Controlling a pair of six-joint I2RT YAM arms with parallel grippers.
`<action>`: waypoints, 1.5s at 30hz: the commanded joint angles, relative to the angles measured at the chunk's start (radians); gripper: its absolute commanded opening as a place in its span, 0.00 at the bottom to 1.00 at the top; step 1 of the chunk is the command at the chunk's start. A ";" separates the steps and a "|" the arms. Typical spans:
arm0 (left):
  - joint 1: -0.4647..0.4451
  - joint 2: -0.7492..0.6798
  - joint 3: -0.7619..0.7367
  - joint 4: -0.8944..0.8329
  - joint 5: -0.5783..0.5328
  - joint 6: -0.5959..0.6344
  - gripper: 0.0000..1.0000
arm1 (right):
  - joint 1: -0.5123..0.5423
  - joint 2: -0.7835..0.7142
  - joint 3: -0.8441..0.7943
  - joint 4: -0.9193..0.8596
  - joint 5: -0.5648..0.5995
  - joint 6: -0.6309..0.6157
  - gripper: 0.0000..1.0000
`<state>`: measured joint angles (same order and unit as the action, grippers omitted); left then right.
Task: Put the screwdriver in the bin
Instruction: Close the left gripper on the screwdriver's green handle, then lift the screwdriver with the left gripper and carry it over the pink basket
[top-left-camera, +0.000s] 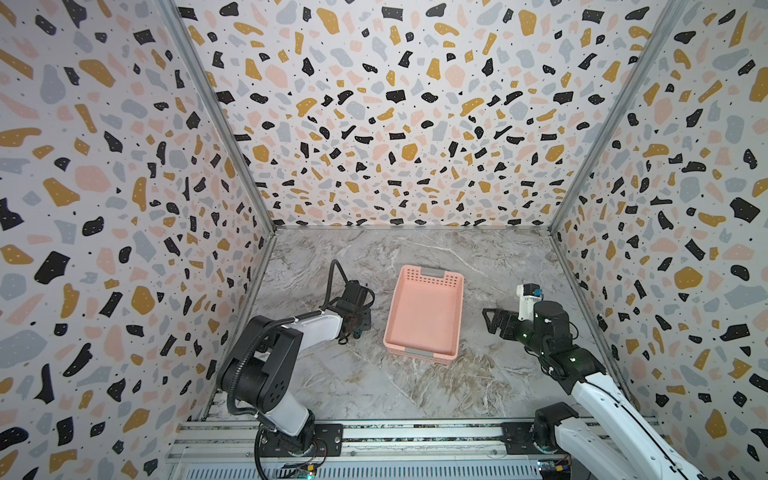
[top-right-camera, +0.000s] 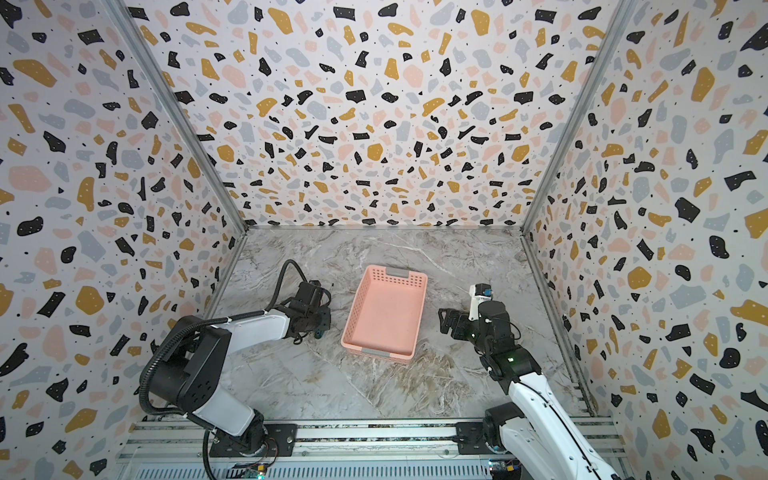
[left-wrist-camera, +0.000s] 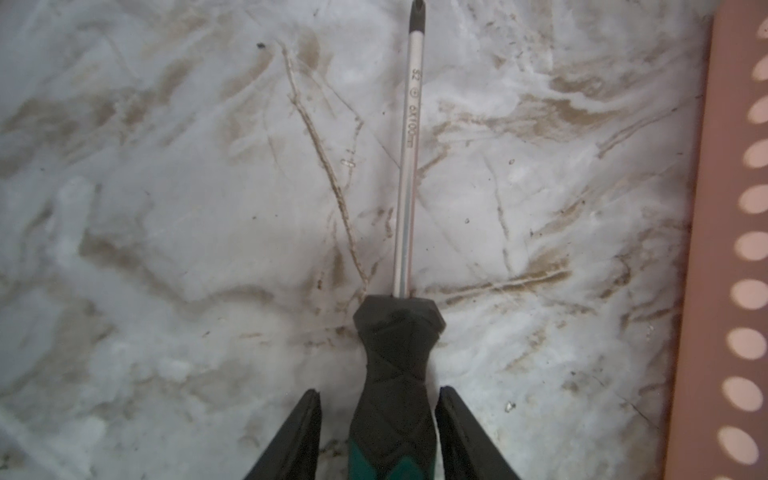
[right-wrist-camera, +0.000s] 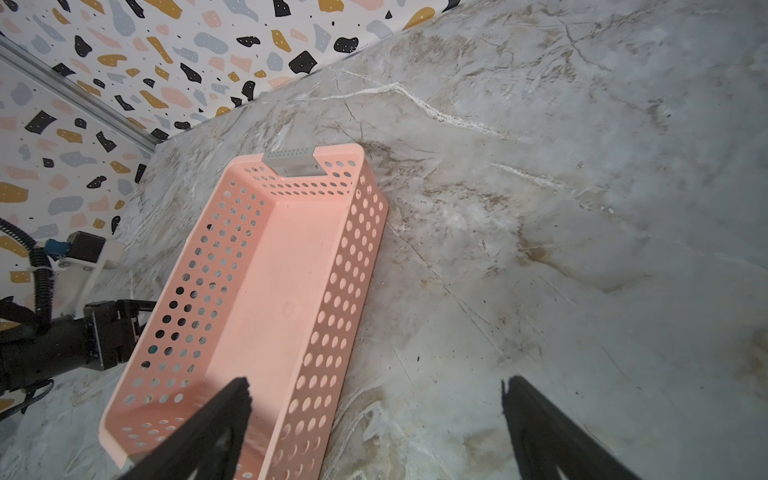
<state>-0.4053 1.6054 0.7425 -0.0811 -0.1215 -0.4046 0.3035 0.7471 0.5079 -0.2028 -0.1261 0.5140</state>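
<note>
Phillips screwdriver (left-wrist-camera: 395, 353) flat on the marbled table (top-left-camera: 374, 386), outside the bin (top-left-camera: 424, 311) and just beside its perforated long wall (left-wrist-camera: 731, 249), shaft roughly parallel to that wall and pointed away from the wrist camera, printed markings legible along the bright metal, tip dark. Black-and-teal handle bracketed by the left gripper (left-wrist-camera: 379, 390), jaws narrowed around it but not visibly clamped: a sliver of table between one fingertip (left-wrist-camera: 311, 411) and the handle, the opposite fingertip all but touching. In both top views, same gripper (top-left-camera: 356, 327) low over the table on the bin's left, arm stretched out from the front rail (top-left-camera: 415, 434). Salmon-pink bin in mid-table, slightly askew, grey handle cut-outs at both short ends, pink floor and hole-dotted sides plain from the right wrist (right-wrist-camera: 270, 291). On the bin's right, near but apart from it, the right gripper (right-wrist-camera: 376, 380), jaws spread wide, only table and a corner of the bin in the gap; same gripper (top-right-camera: 448, 321) dark against the marble in a top view. Terrazzo-patterned walls (top-left-camera: 374, 104) on three sides
</note>
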 joint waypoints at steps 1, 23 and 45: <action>-0.007 0.013 0.012 0.014 0.000 0.003 0.44 | 0.005 -0.003 0.002 -0.008 -0.006 0.012 0.97; -0.022 -0.257 0.172 -0.202 -0.060 0.008 0.15 | 0.021 0.052 0.046 -0.036 -0.005 -0.005 0.94; -0.377 0.034 0.408 -0.096 0.008 -0.106 0.14 | 0.151 0.102 0.142 -0.109 0.030 -0.098 0.91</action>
<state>-0.7689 1.6043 1.0943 -0.2371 -0.1421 -0.4946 0.4454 0.8471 0.6113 -0.2878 -0.0715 0.4400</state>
